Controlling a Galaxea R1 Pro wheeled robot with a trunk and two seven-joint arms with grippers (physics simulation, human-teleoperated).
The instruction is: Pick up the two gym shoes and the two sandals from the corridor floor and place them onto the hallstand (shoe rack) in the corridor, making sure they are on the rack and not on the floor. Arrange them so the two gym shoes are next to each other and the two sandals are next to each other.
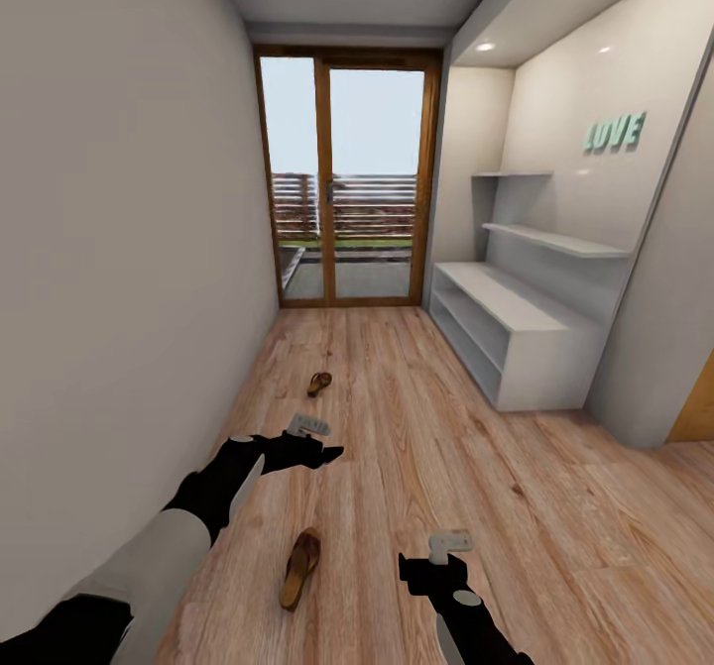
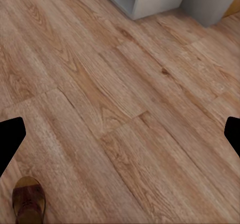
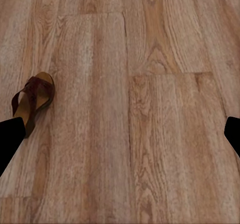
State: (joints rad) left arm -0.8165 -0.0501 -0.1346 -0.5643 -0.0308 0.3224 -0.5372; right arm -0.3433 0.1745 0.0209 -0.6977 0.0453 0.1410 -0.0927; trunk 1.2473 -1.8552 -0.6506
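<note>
Your left hand (image 1: 315,439) and right hand (image 1: 443,551): both wide open, empty, above floor (image 1: 476,467). Two sandals: near one (image 1: 299,566), far one (image 1: 319,383). One shoe rack (image 1: 516,333).

The left arm (image 1: 188,516) reaches forward and toward the middle, its black forearm ending in the left gripper (image 1: 315,439). The right arm (image 1: 466,615) is drawn in low, with the right gripper (image 1: 448,544) pointing ahead. In both wrist views the dark fingertips (image 2: 10,139) (image 3: 9,141) stand wide apart, nothing between them.
</note>
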